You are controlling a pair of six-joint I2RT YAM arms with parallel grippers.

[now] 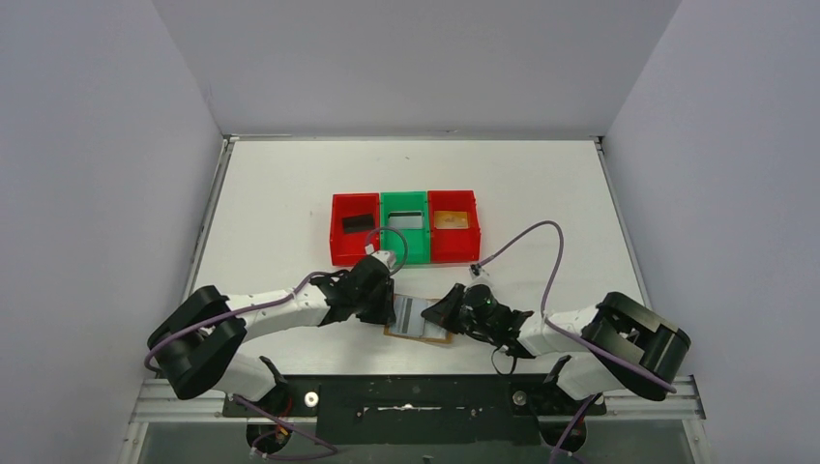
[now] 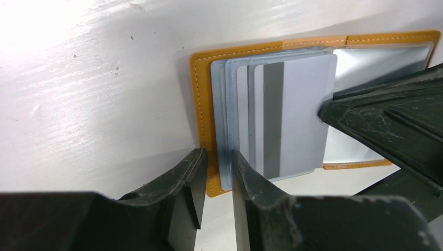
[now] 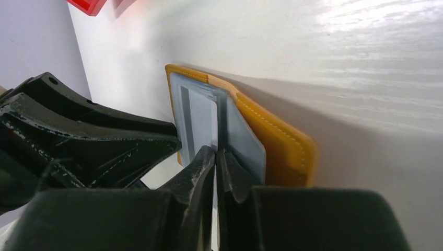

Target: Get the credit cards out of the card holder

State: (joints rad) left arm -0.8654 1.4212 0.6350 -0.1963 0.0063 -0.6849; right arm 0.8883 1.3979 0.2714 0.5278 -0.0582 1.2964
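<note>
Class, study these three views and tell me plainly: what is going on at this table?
Two robot arms are working on the open card holder, which lies flat near the table's front edge. The left gripper has its jaws a little apart astride the holder's left edge. The right gripper has its jaws shut on the edge of the striped card, not yet pulled out.
</note>
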